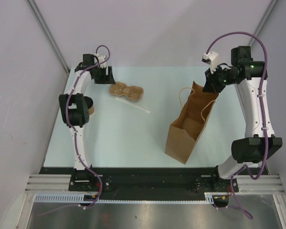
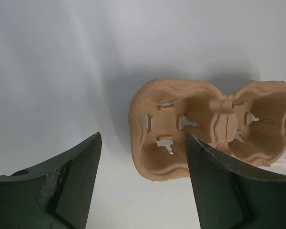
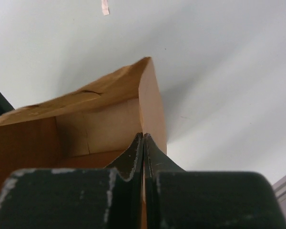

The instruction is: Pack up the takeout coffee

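Pinches paper bag (image 3: 95,102) rim between closed fingers of right gripper (image 3: 143,138); risks tearing or tipping it if tugged. Holds left gripper (image 2: 143,137) wide above pulp cup carrier (image 2: 205,102), nearer the right finger; risks clipping its rim.

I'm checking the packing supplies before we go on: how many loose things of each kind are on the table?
Paper bag: 1
Pulp cup carrier: 1
Coffee cup, partly hidden: 1
Thin white stick: 1
Total: 4
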`<state>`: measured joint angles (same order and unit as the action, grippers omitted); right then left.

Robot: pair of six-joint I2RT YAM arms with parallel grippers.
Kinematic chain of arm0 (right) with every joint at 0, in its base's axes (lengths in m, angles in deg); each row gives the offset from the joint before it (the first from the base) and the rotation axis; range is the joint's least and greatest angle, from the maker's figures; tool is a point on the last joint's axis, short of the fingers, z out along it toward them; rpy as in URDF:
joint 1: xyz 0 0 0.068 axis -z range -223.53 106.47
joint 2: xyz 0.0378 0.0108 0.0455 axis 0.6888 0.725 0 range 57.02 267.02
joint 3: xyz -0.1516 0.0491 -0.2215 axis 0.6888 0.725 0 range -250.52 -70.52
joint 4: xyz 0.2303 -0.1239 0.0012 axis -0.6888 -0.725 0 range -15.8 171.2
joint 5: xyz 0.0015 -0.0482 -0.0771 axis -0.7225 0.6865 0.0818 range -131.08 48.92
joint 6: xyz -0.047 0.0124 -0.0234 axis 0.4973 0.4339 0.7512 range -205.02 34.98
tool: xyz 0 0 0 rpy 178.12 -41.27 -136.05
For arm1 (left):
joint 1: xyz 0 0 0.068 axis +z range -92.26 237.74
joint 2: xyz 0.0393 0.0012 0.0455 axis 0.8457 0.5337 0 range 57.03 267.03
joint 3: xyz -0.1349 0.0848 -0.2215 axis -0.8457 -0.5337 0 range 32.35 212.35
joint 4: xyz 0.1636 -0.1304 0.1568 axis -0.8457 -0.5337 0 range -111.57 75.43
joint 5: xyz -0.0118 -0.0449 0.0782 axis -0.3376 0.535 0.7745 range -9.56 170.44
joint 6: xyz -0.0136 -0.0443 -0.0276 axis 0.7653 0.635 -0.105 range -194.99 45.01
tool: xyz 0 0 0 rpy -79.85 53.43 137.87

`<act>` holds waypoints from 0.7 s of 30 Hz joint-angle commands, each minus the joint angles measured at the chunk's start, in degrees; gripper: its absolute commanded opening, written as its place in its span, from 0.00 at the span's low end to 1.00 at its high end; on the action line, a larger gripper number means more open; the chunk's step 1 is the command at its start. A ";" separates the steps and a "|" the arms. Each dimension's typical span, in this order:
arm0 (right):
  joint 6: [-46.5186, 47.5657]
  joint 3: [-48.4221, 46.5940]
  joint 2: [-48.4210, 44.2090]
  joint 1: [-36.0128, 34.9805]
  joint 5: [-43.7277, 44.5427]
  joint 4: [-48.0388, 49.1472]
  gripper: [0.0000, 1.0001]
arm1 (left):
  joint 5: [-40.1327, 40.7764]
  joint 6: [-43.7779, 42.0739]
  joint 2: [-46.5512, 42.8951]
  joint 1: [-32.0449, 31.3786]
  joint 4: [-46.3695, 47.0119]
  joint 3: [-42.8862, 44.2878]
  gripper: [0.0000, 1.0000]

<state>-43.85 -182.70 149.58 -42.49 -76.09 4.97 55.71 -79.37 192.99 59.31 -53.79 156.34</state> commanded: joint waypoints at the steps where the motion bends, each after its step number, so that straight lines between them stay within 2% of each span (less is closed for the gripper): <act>1: -0.82 -0.14 -1.85 -0.86 -0.77 1.43 0.00 | -3.92 1.57 2.20 -0.07 0.91 2.14 0.72; 8: -3.72 -1.72 -1.59 -0.86 -0.68 3.19 0.00 | -6.56 2.36 3.87 -0.07 0.55 0.91 0.63; 13: -6.18 -3.83 -0.71 -2.71 -2.52 3.54 0.00 | -6.47 2.27 4.40 0.02 1.60 1.26 0.44; 17: -8.29 -3.92 -1.06 -3.24 -4.54 4.68 0.00 | -6.21 2.27 5.19 0.02 1.34 1.79 0.41; 21: -9.43 -5.06 -0.71 -4.11 -5.16 4.95 0.00 | -5.15 2.10 5.89 -0.07 -0.06 1.96 0.44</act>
<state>-50.76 -184.40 149.36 -45.86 -78.67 7.59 51.27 -77.43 197.97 59.31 -53.24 156.34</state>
